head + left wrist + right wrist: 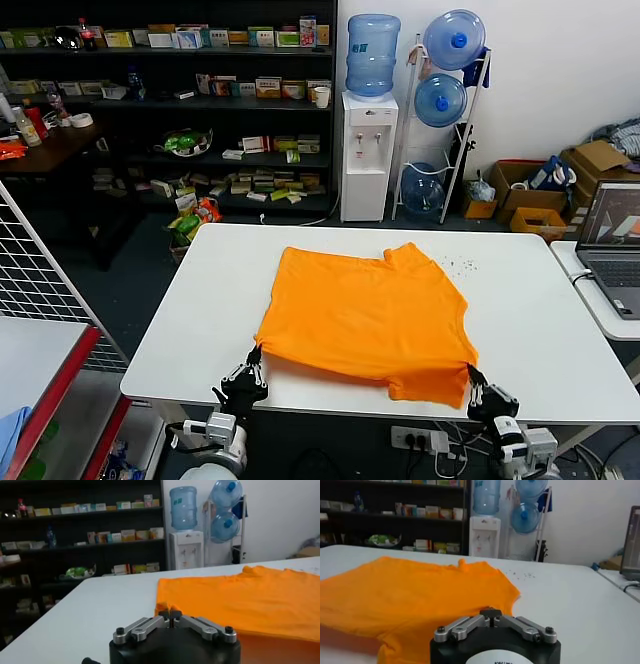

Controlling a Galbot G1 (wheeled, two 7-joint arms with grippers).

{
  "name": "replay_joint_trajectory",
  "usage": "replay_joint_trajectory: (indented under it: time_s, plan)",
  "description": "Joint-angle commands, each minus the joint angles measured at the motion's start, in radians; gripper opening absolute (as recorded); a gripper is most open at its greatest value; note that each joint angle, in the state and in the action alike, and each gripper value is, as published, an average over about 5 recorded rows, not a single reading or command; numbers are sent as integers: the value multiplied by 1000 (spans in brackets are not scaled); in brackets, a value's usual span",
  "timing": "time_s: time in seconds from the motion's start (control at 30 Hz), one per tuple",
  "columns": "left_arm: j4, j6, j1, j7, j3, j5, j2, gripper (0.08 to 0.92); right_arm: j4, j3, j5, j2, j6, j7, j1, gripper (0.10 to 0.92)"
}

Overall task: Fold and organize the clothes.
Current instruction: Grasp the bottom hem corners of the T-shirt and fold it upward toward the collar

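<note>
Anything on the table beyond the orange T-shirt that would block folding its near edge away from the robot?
Nothing visible does. The orange T-shirt lies flat on the white table, with only bare tabletop around it. Both claws, left and right, pinch its near corners.

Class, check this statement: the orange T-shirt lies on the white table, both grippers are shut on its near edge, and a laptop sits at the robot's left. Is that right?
Not quite. The laptop sits at the robot's right, as the head view shows. The rest holds: the orange T-shirt lies on the white table, with the left gripper and right gripper shut on its near edge.
</note>
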Motion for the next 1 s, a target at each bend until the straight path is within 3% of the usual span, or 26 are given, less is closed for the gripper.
replay_joint_trajectory:
  time_s: [0.03, 0.43, 0.7, 0.83, 1.0]
  plan:
    - [189, -11, -186, -1, 15, 24, -45, 101, -175, -30, 28, -54, 39, 5, 224, 124]
    - [366, 0, -355, 6, 87, 12, -24, 101, -368, -119, -5, -51, 47, -5, 405, 124]
    - [380, 29, -363, 20, 109, -17, -16, 101, -437, -144, -18, -31, 26, -20, 440, 125]
    - [375, 25, -356, 19, 104, -36, -15, 113, -459, -154, -28, -20, 34, -20, 448, 182]
    - [344, 20, -336, 20, 94, -69, -2, 235, -417, -146, -26, -19, 16, -25, 419, 320]
